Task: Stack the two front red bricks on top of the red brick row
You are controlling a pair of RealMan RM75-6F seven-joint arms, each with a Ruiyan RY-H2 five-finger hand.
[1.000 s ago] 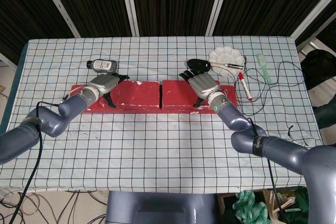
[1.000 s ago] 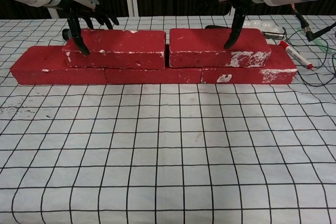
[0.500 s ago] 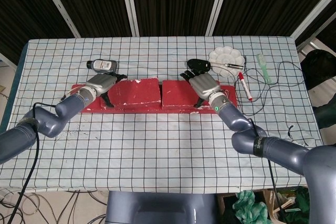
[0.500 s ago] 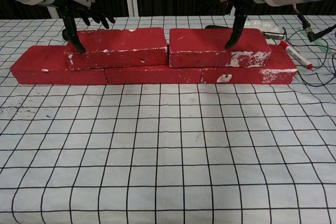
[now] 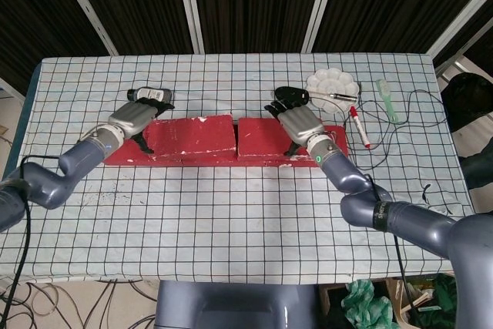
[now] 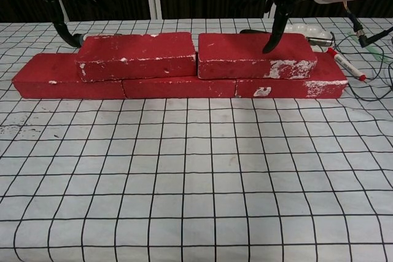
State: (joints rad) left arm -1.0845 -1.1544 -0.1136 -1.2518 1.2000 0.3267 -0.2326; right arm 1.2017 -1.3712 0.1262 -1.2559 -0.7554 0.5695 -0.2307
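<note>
Red: two bricks (image 6: pixel 198 55) atop three-brick row (image 6: pixel 178 87).

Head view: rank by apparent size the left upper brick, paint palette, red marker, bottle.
1. left upper brick
2. paint palette
3. and 4. bottle and red marker: too alike to rank, the bottle partly hidden by the left hand.

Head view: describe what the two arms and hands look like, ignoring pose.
Both arms are smooth blue-grey tubes with rounded joints. The left hand and right hand have silver-grey backs and black fingers. A green light glows at the right wrist. A black cable trails beside the left arm.
</note>
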